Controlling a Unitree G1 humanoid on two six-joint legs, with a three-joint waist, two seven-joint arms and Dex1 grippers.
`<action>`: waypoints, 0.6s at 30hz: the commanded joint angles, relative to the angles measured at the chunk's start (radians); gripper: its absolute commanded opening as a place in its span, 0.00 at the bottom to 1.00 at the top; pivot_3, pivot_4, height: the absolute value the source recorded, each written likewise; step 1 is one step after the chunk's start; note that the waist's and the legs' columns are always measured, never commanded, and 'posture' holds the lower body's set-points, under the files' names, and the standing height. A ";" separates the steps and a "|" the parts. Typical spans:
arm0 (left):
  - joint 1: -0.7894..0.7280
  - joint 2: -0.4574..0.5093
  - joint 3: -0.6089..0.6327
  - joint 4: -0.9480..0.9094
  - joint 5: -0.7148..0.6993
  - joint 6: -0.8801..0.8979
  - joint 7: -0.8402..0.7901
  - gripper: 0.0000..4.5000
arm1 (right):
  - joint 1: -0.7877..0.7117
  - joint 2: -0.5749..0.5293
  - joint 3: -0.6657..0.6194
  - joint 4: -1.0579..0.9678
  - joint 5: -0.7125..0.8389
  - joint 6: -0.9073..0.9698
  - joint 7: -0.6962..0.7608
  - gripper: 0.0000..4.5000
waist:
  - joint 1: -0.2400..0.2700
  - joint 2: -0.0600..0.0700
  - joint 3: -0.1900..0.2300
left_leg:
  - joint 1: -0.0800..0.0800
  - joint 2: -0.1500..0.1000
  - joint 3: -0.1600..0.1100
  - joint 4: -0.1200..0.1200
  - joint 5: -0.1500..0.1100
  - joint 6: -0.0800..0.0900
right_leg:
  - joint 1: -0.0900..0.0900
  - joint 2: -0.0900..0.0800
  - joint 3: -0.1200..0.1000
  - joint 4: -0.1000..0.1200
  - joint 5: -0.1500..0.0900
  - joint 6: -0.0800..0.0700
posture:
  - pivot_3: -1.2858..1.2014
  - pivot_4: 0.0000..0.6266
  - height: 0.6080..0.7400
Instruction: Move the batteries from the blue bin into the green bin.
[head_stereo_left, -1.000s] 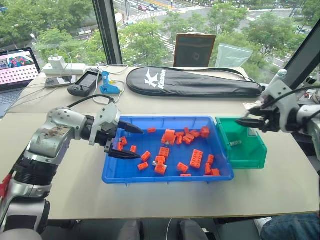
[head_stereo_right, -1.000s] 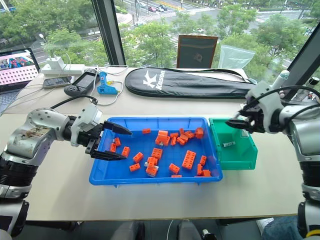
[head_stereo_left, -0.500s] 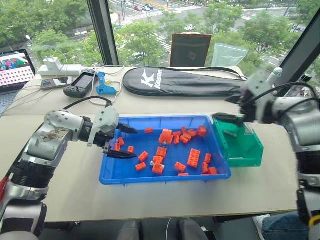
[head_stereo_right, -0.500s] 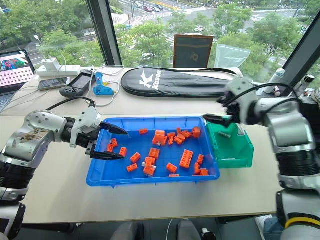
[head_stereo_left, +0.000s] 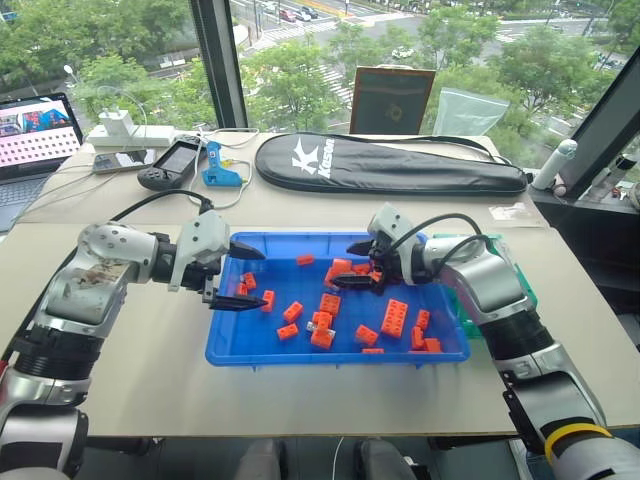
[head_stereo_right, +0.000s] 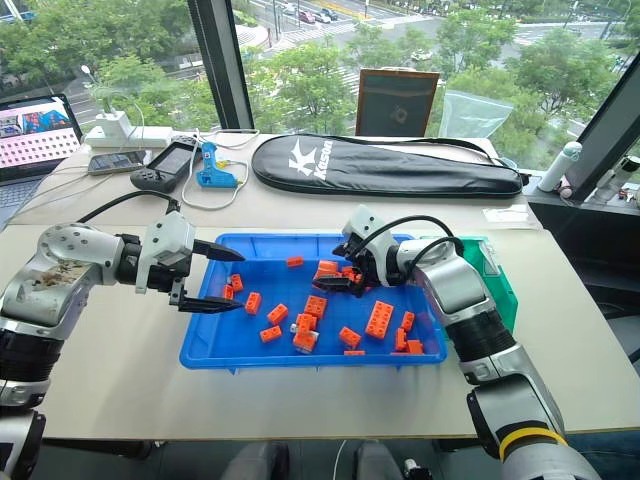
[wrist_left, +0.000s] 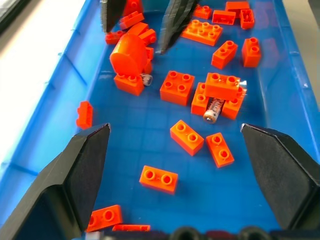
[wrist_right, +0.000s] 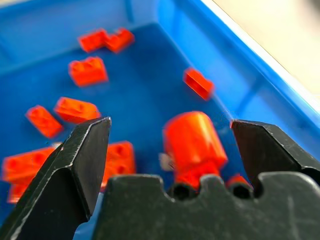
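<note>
Tools both spread: left tool (head_stereo_left: 238, 275), right tool (head_stereo_left: 356, 268) over blue bin (head_stereo_left: 250, 350).

Upper-floor office: laptop (head_stereo_left: 35, 135), cabled desk (head_stereo_left: 120, 300), windows over street trees.

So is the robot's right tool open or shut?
Open. The right tool has its two black fingers spread wide over the blue bin, holding nothing.

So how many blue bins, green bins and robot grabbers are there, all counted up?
blue bin: 1
green bin: 1
grabbers: 2, the left gripper and the right gripper
total: 4
</note>
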 joint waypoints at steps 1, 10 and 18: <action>-0.004 0.016 0.048 -0.038 -0.038 0.017 -0.001 1.00 | -0.027 0.020 0.002 0.051 -0.032 -0.070 0.002 0.99 | -0.001 0.000 0.000 | 0.000 0.001 0.000 0.000 0.000 0.000 | 0.000 0.001 0.000 0.000 0.000 0.000 | 0.52 0.24 1.00; -0.006 0.009 0.057 -0.040 -0.050 0.027 0.020 1.00 | -0.004 0.094 -0.013 0.107 -0.045 -0.124 0.000 0.64 | -0.004 0.000 0.000 | 0.000 0.002 0.000 0.000 0.000 0.000 | 0.000 0.002 0.000 0.001 0.000 -0.001 | 0.52 0.24 1.00; -0.019 -0.006 0.044 -0.024 -0.046 0.018 0.022 1.00 | -0.033 0.013 -0.090 0.011 -0.016 -0.050 0.019 0.32 | 0.001 0.000 0.000 | 0.000 0.002 0.000 0.000 0.000 0.000 | 0.000 0.002 0.000 0.000 0.000 -0.001 | 0.52 0.24 1.00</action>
